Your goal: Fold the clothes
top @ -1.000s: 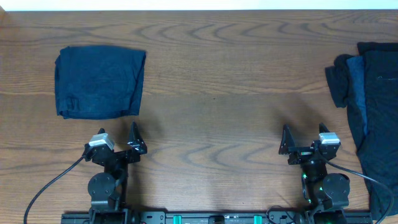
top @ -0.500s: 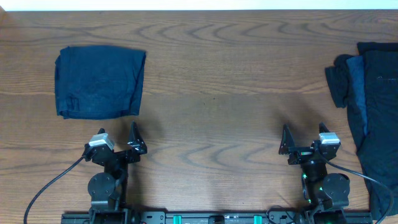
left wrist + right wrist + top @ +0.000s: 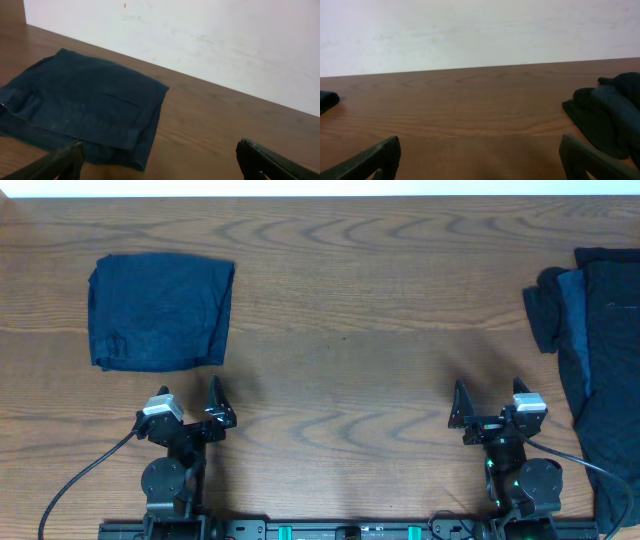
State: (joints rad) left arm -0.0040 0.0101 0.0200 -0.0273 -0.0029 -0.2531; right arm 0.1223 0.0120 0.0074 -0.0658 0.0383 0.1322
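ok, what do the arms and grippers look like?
The left arm and right arm are black with round joint housings. The left gripper and right gripper have black pointed fingers and a pale block beside them. A black cable trails from each arm.

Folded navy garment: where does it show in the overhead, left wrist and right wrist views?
Overhead: the folded navy garment lies upper left on the table.
Left wrist: it fills the left half of the picture.
Right wrist: only a dark sliver at the far left edge, probably its corner.
Shared landmark: the table's far edge against the white wall.
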